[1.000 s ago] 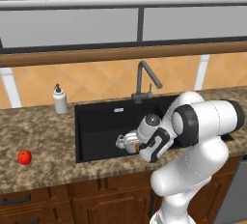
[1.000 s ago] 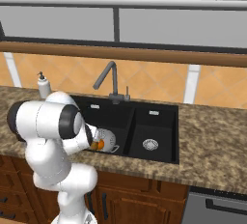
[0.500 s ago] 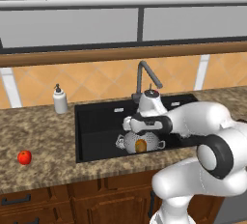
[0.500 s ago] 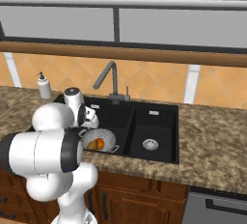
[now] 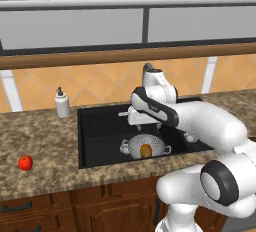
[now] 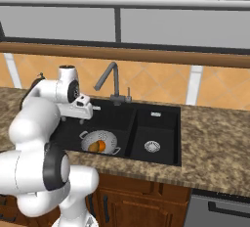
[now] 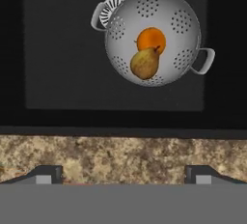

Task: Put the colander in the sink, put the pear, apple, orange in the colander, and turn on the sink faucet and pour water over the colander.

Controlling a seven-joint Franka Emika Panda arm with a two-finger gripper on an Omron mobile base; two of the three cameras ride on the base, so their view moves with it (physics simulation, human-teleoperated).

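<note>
While my pincer point(image 7: 123, 177) hangs above the front edge of the sink point(image 5: 100, 126), its two tips stand wide apart with nothing between them, over the speckled granite bench point(image 7: 120, 155). In the hand view the colander point(image 7: 181, 22) sits in the large black basin, partly covering the round silver drain point(image 7: 110, 7). Its two loop handles set its long axis on a slant there, one handle toward the upper left by the drain, the other toward the right and a little lower. It is a silvery-white bowl with clusters of small holes. Inside lie the pear point(image 7: 144, 63) and the orange point(image 7: 150, 39), touching; the brownish-olive pear points its narrow stem end up and to the right, against the orange, with its broad end toward the lower left.

From the left base view the apple point(image 5: 25, 163), small, shiny and red, rests on the bench well to the left of the sink, apart from the white soap dispenser point(image 5: 62, 103) near the wall. The dark grey sink faucet point(image 6: 111, 81) rises behind the basins in the right base view, its spout angled to the left.

Compared with half a second ago, my arm has swung up and back from the colander; the colander, fruit and apple lie as before.
</note>
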